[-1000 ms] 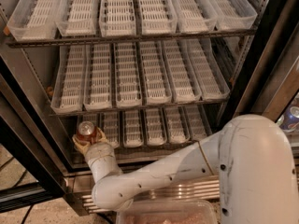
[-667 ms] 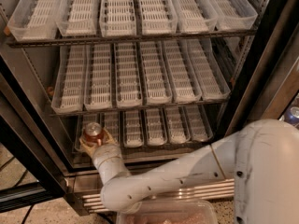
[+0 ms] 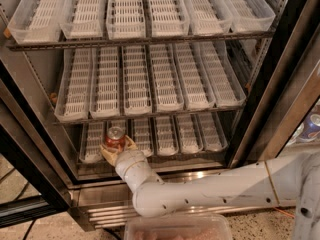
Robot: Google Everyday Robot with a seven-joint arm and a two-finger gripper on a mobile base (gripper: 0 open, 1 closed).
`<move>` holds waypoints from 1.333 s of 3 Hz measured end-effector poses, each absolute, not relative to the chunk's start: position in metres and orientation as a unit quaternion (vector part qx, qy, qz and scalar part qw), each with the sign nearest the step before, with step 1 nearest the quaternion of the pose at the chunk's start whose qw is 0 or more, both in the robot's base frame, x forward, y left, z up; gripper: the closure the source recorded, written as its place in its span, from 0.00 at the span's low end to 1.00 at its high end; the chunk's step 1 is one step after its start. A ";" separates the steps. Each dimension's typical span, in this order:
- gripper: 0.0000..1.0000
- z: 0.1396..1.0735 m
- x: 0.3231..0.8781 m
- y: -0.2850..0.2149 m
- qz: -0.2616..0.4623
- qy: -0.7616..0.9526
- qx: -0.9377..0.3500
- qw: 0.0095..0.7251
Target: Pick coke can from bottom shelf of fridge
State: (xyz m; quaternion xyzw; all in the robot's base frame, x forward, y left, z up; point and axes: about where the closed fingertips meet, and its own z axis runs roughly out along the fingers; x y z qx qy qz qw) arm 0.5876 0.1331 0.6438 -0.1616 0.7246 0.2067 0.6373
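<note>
The fridge point(image 3: 261, 91) stands open, with three racks of white slotted trays inside its dark frame. The top rack point(image 3: 150, 11) and the middle rack point(image 3: 150, 81) hang over the bottom shelf point(image 3: 187, 132), and the front edge of the middle rack hides the rear of its lanes. Below it runs the ribbed steel base point(image 3: 97, 206).

The white arm point(image 3: 225, 189) comes in from the lower right, crosses in front of the base and bends up to the left part of the bottom shelf. The gripper point(image 3: 118, 145) sits at the front of that shelf, at the second lane from the left. Its tan fingers point(image 3: 107, 152) are clamped on the coke can point(image 3: 115, 137), one on each side of it.

The coke can stands with its long axis near upright and its silver top facing up. Its lower part is hidden by the fingers and wrist, so I cannot tell whether it rests on the tray.

A clear plastic container point(image 3: 177, 227) is cut off at the bottom edge. A blue and silver can point(image 3: 312, 125) shows at the far right, outside the fridge and partly cut off. Dark cables point(image 3: 11, 174) lie on the floor at the lower left.
</note>
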 end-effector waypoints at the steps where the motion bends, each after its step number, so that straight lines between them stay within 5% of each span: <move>1: 1.00 0.653 0.590 0.116 0.258 0.719 -0.164 0.625; 4: 1.00 0.654 0.587 0.103 0.360 0.718 -0.204 0.559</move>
